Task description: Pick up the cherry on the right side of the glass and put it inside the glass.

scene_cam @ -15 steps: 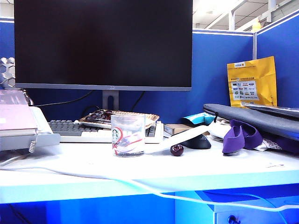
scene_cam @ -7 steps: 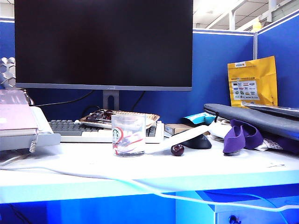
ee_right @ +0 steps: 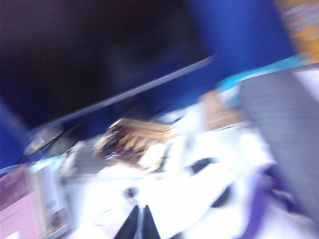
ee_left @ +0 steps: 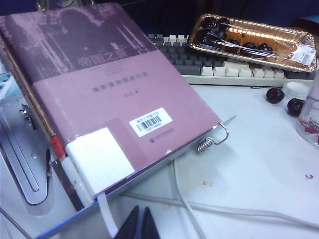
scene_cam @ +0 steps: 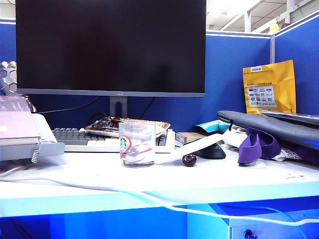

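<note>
The glass (scene_cam: 136, 144), a short clear tumbler with a green logo and red markings, stands on the white desk in front of the keyboard. The cherry (scene_cam: 189, 160), small and dark maroon, lies on the desk just right of it, apart from it. Neither gripper shows in the exterior view. My left gripper (ee_left: 140, 225) is shut and empty, low over the desk beside a pink book (ee_left: 114, 94); the glass's edge (ee_left: 311, 117) and two dark cherries (ee_left: 274, 94) show far off. My right gripper (ee_right: 139, 223) is shut and empty in a motion-blurred view of the desk.
A black mouse (scene_cam: 210, 151) sits just behind and right of the cherry. A keyboard (scene_cam: 89, 139), a gold tray of cherries (scene_cam: 127, 125), a large monitor (scene_cam: 109, 47) and purple cloth (scene_cam: 256, 145) crowd the back. A white cable (scene_cam: 149, 198) runs along the desk's front edge.
</note>
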